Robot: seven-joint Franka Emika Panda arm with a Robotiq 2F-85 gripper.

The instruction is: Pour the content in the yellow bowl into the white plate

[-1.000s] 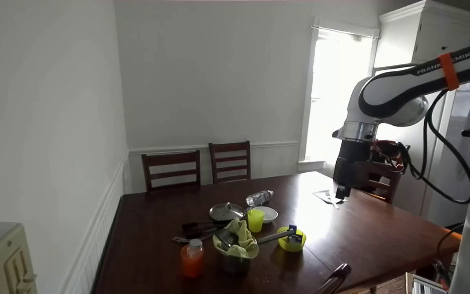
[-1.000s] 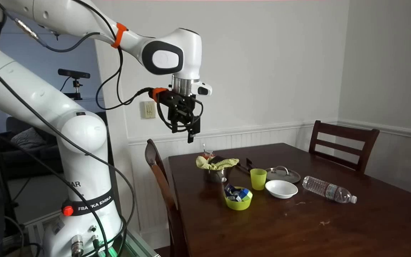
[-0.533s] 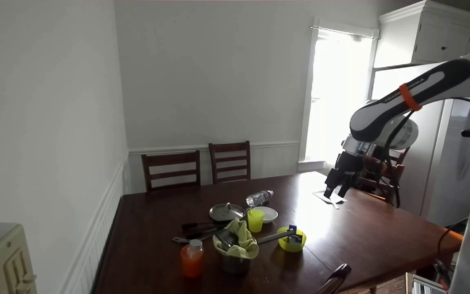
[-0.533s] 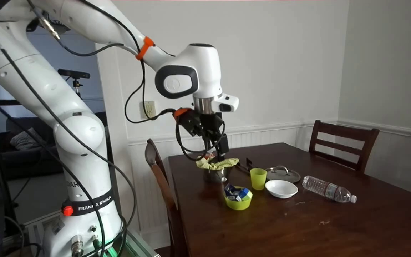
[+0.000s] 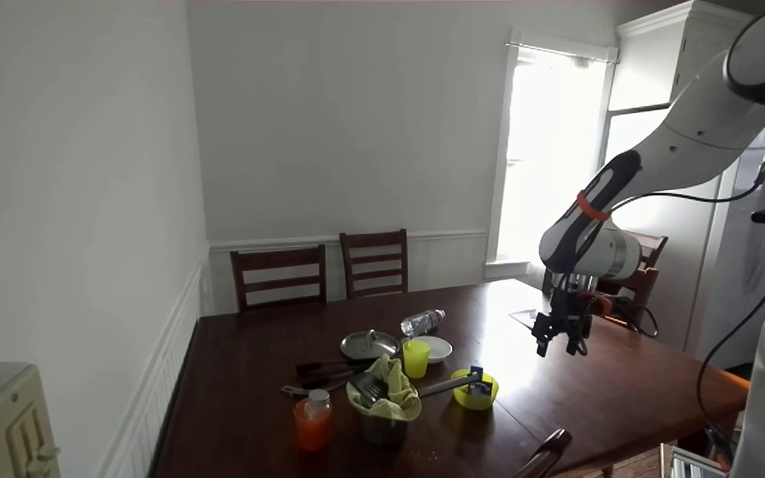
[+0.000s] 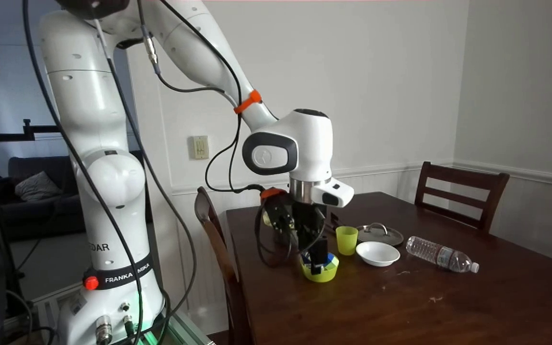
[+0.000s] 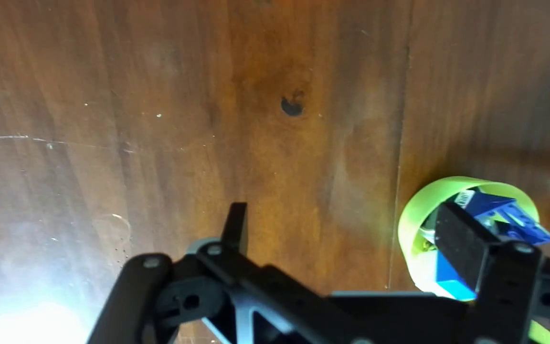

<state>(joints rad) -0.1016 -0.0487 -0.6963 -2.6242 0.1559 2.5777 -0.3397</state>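
Note:
The yellow bowl [image 5: 467,401] stands upright on the dark wooden table, with blue and white packets [image 7: 487,205] inside. It also shows in an exterior view [image 6: 321,276], partly behind my gripper, and at the right of the wrist view [image 7: 413,215]. The white plate [image 5: 443,348], a shallow dish, lies beyond the bowl and also shows in an exterior view [image 6: 378,258]; it is out of the wrist view. My gripper [image 7: 339,227] is open and empty, pointing down above the table beside the bowl. In the wrist view its right finger overlaps the bowl. It shows in both exterior views [image 5: 558,348] [image 6: 316,268].
A metal pot [image 5: 384,428] with cloth and utensils stands near the bowl, its handle reaching toward it. A yellow cup [image 6: 347,240] stands beside the plate. A lid [image 6: 382,236], a lying bottle [image 6: 441,254] and an orange cup [image 5: 313,428] are also on the table.
The arm has reached forward and down, bringing my gripper from high up to low beside the yellow bowl. The gripper has also turned. The bowl and plate have not moved.

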